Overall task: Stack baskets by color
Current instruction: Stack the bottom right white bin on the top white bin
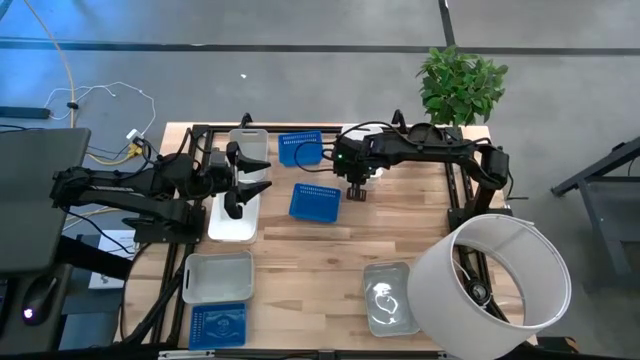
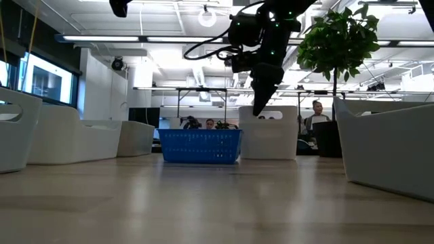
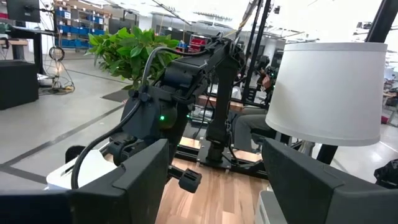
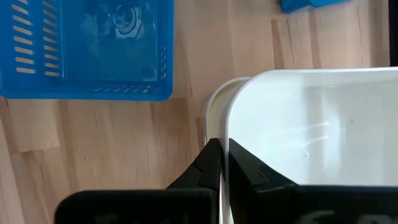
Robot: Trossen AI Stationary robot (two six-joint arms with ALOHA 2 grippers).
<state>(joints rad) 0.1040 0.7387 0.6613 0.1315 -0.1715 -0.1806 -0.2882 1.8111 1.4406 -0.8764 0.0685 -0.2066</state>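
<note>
My right gripper (image 1: 355, 190) points steeply down, shut, beside a blue perforated basket (image 1: 315, 200) in the table's middle. In the right wrist view its tips (image 4: 221, 155) stand at the near-side rim of a white basket (image 4: 311, 124), with a cream rim (image 4: 211, 106) showing just outside it. The low view shows that white basket (image 2: 268, 132) resting on the table behind the blue one (image 2: 200, 146); the arm hides it from above. My left gripper (image 1: 245, 180) hangs open and level over two white baskets (image 1: 235, 220) at the left. My right gripper comes from above, slanting down, with its shut fingertips (image 4: 211, 158) at the white basket's near-side rim (image 4: 231, 124). Whether they touch the rim I cannot tell. The basket stands flat on the table.
A second blue basket (image 1: 300, 148) sits at the far edge. Near the front edge lie a white basket (image 1: 217, 277), a blue one (image 1: 218, 325) and a translucent grey one (image 1: 388, 297). A large white cylinder (image 1: 490, 285) stands front right, a plant (image 1: 460, 85) far right.
</note>
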